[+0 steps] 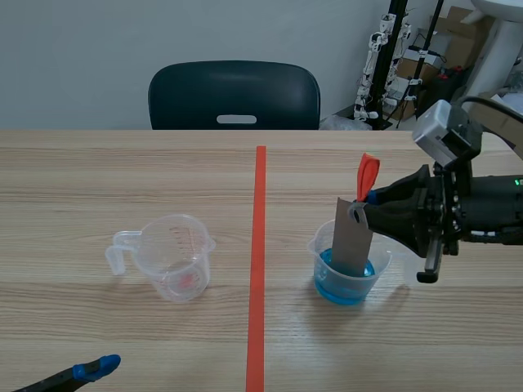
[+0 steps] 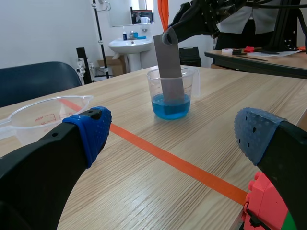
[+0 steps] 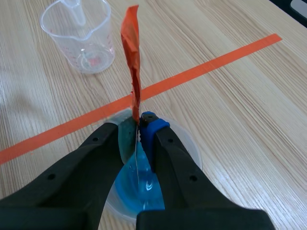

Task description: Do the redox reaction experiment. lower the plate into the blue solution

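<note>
The grey plate (image 1: 351,238) is pinched at its upper edge by the right gripper (image 1: 369,202). Its two fingers are pressed together on the metal just below an orange-red strip (image 1: 368,173) that stands up from the plate's top (presumably a tag or handle, though its purpose cannot be confirmed). The plate is held nearly upright with a slight tilt inside the clear beaker (image 1: 321,251), which stands on the table (image 1: 122,180) just to the right of the tape line (image 1: 260,245). Its lower end is seen dipped into the blue solution (image 1: 343,287), while the greater part of its length stands above the rim. Whether the base of the beaker is touched by the plate cannot be told. The high grip is judged to be chosen so that the pads are kept out of the liquid and the plate can be let down straight through the beaker's mouth. The lowering is judged to be well advanced, with only a short further descent or a release left to be made. A sideways pull could tip the light beaker, so a vertical path would be called for. The left gripper (image 2: 175,135) is spread wide with nothing between its pads. It is kept low at the near left of the table, well apart from the beaker, where the work is not obstructed. An empty measuring cup (image 1: 173,257) is set on the other side of the tape line, well apart from the beaker and untouched.
</note>
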`<state>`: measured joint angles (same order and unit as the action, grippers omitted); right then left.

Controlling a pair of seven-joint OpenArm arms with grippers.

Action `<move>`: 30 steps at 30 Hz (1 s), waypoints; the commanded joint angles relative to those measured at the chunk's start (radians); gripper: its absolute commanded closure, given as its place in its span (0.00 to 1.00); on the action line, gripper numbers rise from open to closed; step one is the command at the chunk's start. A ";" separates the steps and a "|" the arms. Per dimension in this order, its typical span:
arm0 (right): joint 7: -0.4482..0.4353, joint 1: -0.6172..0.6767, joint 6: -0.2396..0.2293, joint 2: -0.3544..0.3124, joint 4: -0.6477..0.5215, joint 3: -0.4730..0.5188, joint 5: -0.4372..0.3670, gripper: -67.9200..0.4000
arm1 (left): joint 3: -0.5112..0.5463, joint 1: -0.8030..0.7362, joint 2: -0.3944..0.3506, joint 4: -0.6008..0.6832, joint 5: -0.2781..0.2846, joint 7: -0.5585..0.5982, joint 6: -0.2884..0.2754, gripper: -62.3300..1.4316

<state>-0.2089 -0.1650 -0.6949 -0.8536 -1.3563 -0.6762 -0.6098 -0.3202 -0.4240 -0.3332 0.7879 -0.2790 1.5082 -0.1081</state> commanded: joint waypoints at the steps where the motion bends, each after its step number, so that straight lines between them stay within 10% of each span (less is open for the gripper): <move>1: -0.033 -0.012 0.007 0.002 0.010 0.010 -0.005 0.99 | 0.001 -0.014 -0.003 0.019 0.009 0.046 -0.006 0.13; 30: -0.157 -0.012 0.021 0.018 0.041 0.010 0.095 0.99 | 0.001 -0.014 -0.003 0.019 0.035 0.046 -0.010 0.13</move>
<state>-0.3470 -0.1654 -0.6731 -0.8257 -1.3106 -0.6762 -0.5037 -0.3202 -0.4240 -0.3351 0.7879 -0.2436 1.5082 -0.1154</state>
